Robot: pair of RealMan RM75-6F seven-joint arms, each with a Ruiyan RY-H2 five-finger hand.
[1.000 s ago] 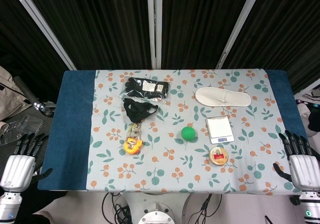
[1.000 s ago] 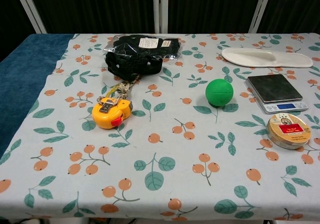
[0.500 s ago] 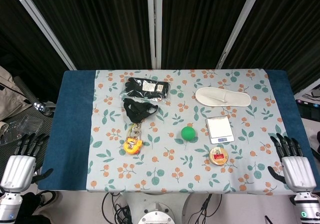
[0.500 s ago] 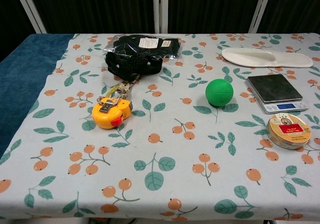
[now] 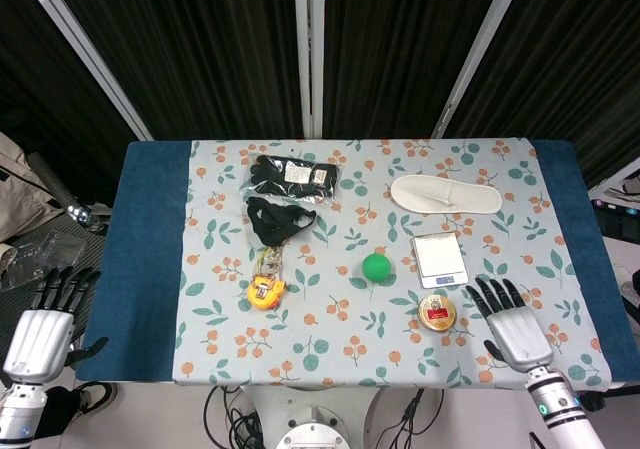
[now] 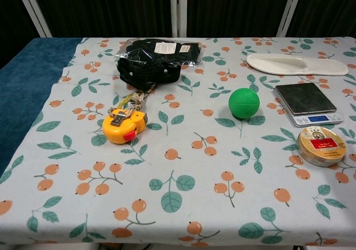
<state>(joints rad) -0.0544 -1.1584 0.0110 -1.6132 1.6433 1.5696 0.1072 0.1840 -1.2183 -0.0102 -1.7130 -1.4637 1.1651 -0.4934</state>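
Left hand is hanging off the table's near-left corner, fingers spread, holding nothing, well apart from everything. Round tan metal tin with a red label is sitting at near right, just below the small digital scale. Right hand is hovering just right of the tin, fingers spread wide, empty, clearly nearer.

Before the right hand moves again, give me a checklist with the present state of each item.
1. Right hand empty, fingers spread: ok.
2. Round tin beside it, lid on, flat on the tablecloth: ok.
3. Right hand touching the tin: no; a gap shows in the head view.
4. Scale behind the tin, platform bare: ok.
5. Green ball apart from the tin: ok.
6. Left hand off the table's edge, holding nothing: ok.
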